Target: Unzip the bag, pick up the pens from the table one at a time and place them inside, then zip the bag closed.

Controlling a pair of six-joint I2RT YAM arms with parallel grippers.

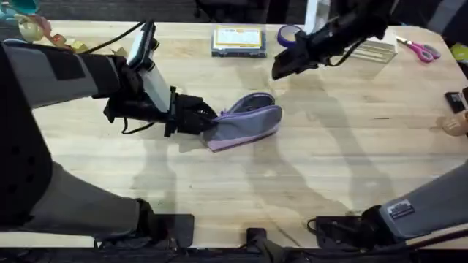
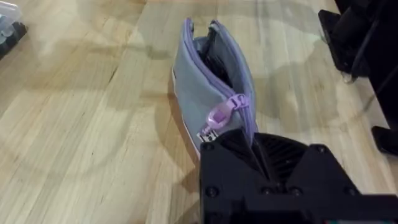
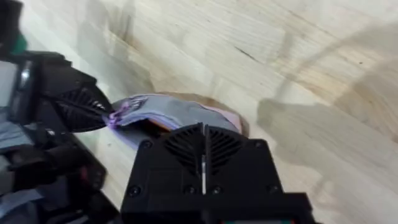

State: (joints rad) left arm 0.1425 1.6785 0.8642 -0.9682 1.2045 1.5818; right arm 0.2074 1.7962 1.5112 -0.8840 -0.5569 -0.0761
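The bag (image 1: 245, 123) is seen lying near the middle of the table (image 1: 307, 183), with its zipper partly open. Its end is grasped by the left gripper (image 1: 207, 121), whose fingers are clenched on the fabric near the purple pull (image 2: 225, 111). The right gripper (image 1: 281, 71) is held above the table toward the far edge, fingers pressed together, grasping nothing.

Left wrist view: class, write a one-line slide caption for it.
Left gripper pinches the end of the open grey bag beside its purple zipper pull, on the wooden table.
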